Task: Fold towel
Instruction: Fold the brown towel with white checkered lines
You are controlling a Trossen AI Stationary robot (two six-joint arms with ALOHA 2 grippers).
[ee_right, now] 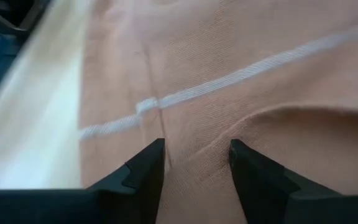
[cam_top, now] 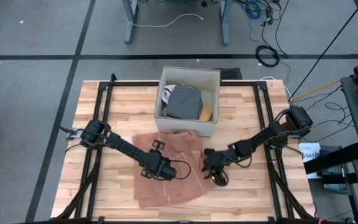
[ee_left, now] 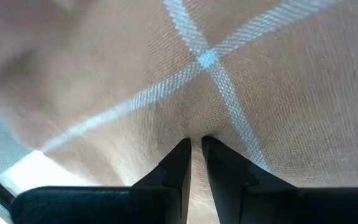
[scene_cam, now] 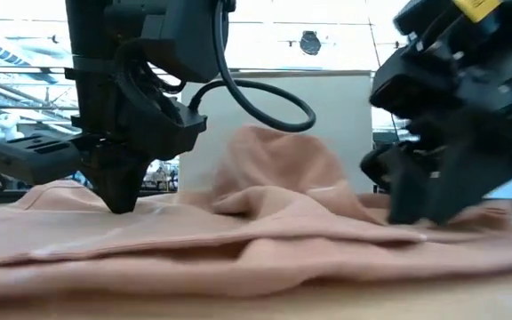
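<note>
A salmon towel (cam_top: 180, 148) with pale stripes lies rumpled on the wooden table (cam_top: 110, 193), in front of a white box. A hump of it (scene_cam: 274, 164) stands up in the middle. My left gripper (cam_top: 165, 170) points steeply down onto the towel's left half and is shut on the cloth (ee_left: 196, 144). My right gripper (cam_top: 216, 177) is open and slants down at the towel's right edge. In the right wrist view its fingers (ee_right: 143, 167) stand on either side of a low ridge of cloth (ee_right: 272, 118). My left gripper pinches a small pucker of the towel (ee_left: 196, 132) between its two fingertips, beside a crossing of two pale stripes. The fingers come from above, pointing steeply down. The towel lies slack on the table around the hold. My right gripper is low over the cloth; whether it touches, I cannot tell.
The white box (cam_top: 211, 79) at the table's far middle holds grey folded cloth (cam_top: 184, 102). Black frame rails (cam_top: 104, 99) run along the table's left, right and far sides. Bare wood (cam_top: 253, 193) shows right of the towel.
</note>
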